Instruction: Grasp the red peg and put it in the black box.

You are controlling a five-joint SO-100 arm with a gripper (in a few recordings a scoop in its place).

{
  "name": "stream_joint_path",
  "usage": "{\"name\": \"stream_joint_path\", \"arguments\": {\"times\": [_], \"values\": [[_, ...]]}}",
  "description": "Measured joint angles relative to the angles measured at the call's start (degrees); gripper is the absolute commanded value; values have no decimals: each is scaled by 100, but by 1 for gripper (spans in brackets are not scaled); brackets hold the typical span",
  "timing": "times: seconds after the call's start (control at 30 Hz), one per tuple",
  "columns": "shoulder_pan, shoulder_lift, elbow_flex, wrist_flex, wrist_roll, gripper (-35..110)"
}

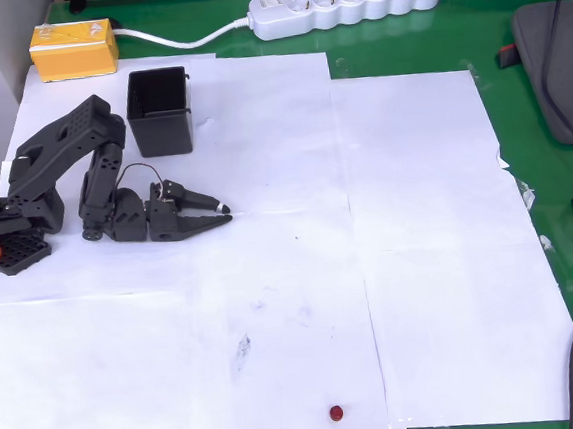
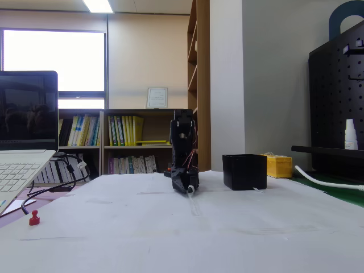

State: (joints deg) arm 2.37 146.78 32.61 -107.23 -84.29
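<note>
Black folded arm, one, left of the overhead frame; its gripper (image 1: 221, 210) rests low over white paper, fingers drawn narrow, holding nothing. Black box (image 1: 160, 111), one, upper left, interior apparently empty. Red peg (image 1: 336, 413), one, tiny, dark red, round, bottom centre on the paper (image 1: 421, 263).

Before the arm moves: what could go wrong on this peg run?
1. The red peg sits far from the tool, near the paper's front edge; the reach looks long, so the arm may be close to its limit.
2. The peg is tiny; a slightly off grasp could knock it onto the green mat.
3. The black box stands right beside the folded arm; swinging back could clip its thin wall.
</note>
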Motion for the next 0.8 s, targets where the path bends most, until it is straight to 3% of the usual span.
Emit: {"name": "stream_joint_path", "arguments": {"times": [0.4, 0.6, 0.8], "values": [[624, -650, 185, 1266, -149, 2], [1529, -1204, 606, 2619, -149, 1], [2610, -1187, 1292, 3006, -149, 1]]}}
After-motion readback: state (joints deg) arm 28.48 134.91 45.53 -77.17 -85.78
